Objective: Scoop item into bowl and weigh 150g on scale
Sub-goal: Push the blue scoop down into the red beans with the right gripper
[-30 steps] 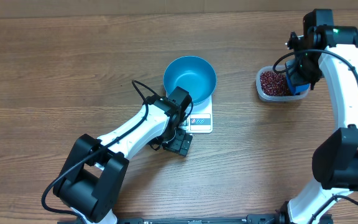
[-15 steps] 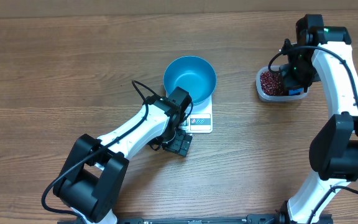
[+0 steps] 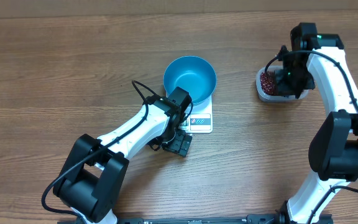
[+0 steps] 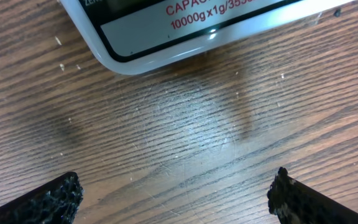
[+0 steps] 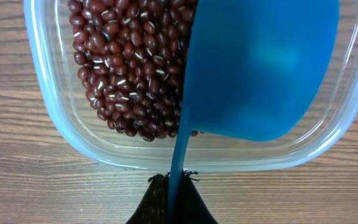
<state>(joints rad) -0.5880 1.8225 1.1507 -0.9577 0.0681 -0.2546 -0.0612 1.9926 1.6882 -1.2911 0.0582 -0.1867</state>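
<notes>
R gripper (image 5: 173, 190) shifted over tub (image 5: 48, 118); 1 scoop (image 5: 260, 68), 1 bowl (image 3: 189, 78), 1 scale (image 3: 201, 122).

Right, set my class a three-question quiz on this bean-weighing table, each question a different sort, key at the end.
1. True or false: the round deep blue bowl sits on the small white square scale.
2. Which holds the small blue plastic scoop? A the left pincer; B the right pincer.
3. Fill in: the dark red-brown beans lie in a clear plastic ___.
Key: 1 true; 2 B; 3 tub.
</notes>
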